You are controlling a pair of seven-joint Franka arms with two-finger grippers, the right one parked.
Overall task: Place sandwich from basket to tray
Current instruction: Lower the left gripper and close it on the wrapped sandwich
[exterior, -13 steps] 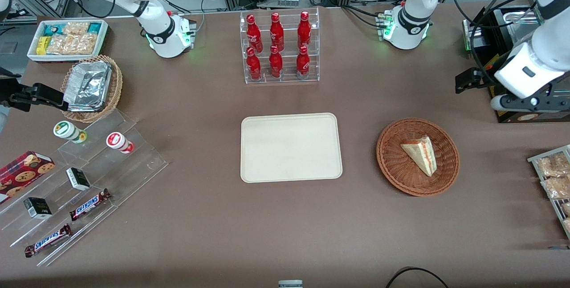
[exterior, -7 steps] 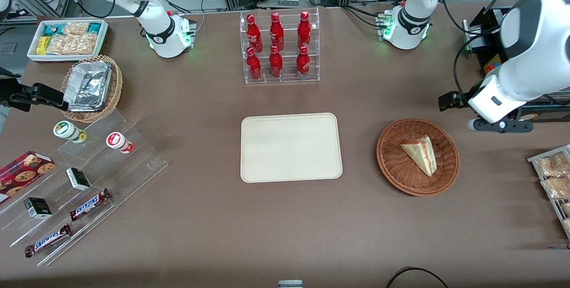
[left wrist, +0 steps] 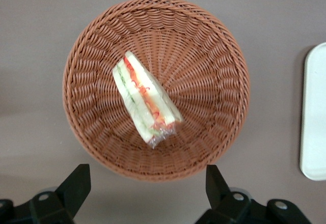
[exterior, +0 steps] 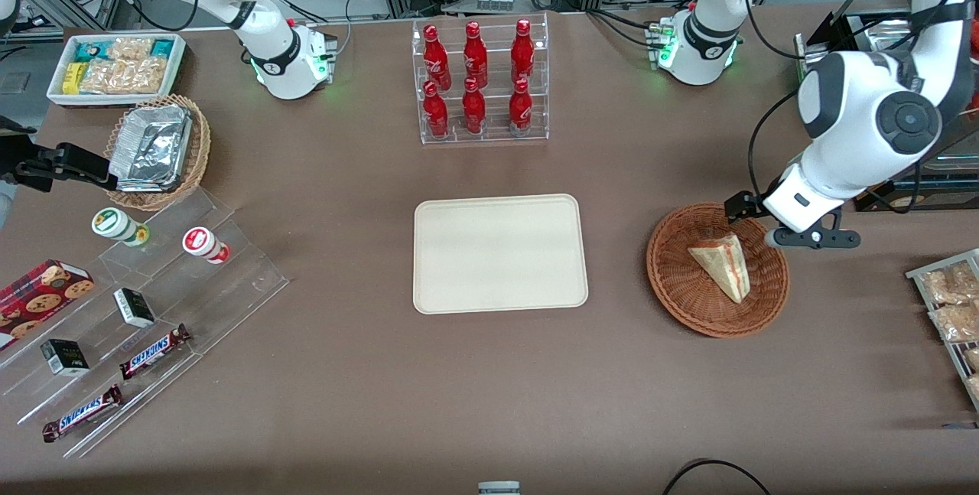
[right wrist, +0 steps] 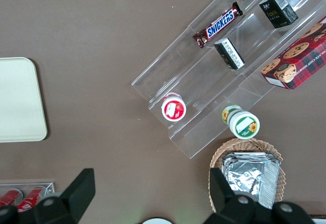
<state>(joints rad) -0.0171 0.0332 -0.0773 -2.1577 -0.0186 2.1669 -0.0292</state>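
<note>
A: Where is the sandwich now?

B: It lies in the round brown basket, approx. in the middle, with its cut side up. From the wrist camera the sandwich shows its red and green filling on the edge, and the clear wrap is bunched at one tip. Nothing touches it.

A: And the gripper?

B: The gripper hangs above the basket, over the part of the rim that is farther from the front camera. Its two fingers are spread wide apart, w/ nothing between them (the gap looks about as wide as the sandwich is long). In the front view the gripper itself can be seen under the white wrist of the arm, and it is just above the rim, toward the working arm's end of the table.

A: The tray?

B: The cream tray sits flat on the table, beside the basket, toward the parked arm's end, well apart from it. One rounded edge of the tray shows also in the wrist view.

A: Other things near?

B: A clear rack w/ six red bottles stands farther from the front camera than the tray. Some bagged snacks lie at the working arm's end, not touching the basket.
</note>
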